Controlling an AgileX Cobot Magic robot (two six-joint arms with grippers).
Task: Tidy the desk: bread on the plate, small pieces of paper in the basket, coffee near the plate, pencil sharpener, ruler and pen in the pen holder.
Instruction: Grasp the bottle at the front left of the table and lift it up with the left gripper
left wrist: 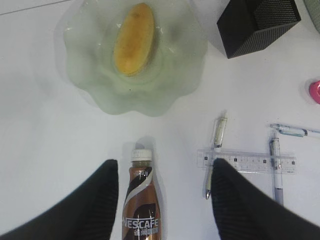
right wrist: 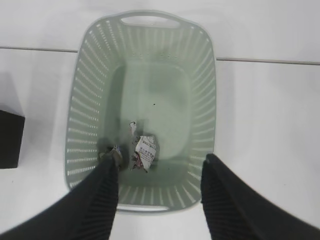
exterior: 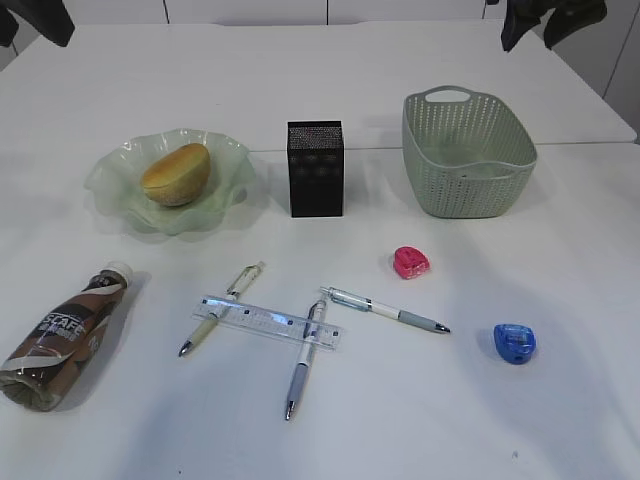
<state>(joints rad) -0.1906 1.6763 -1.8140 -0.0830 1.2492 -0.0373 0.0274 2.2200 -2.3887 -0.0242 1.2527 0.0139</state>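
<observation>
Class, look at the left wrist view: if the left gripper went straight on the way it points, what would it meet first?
Probably the coffee bottle, lying between the open left gripper fingers; depth is unclear.

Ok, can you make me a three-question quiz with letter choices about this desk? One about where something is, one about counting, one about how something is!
1. Where is the bread?
A. on the green plate
B. in the basket
C. beside the ruler

2. How many pens lie on the desk?
A. one
B. three
C. five

3. How is the coffee?
A. standing
B. lying on its side
C. inside the pen holder

Answers: 1 A, the bun sits in the ruffled dish. 2 B, three pens lie around the ruler. 3 B, the bottle lies flat near the desk's left edge.
</observation>
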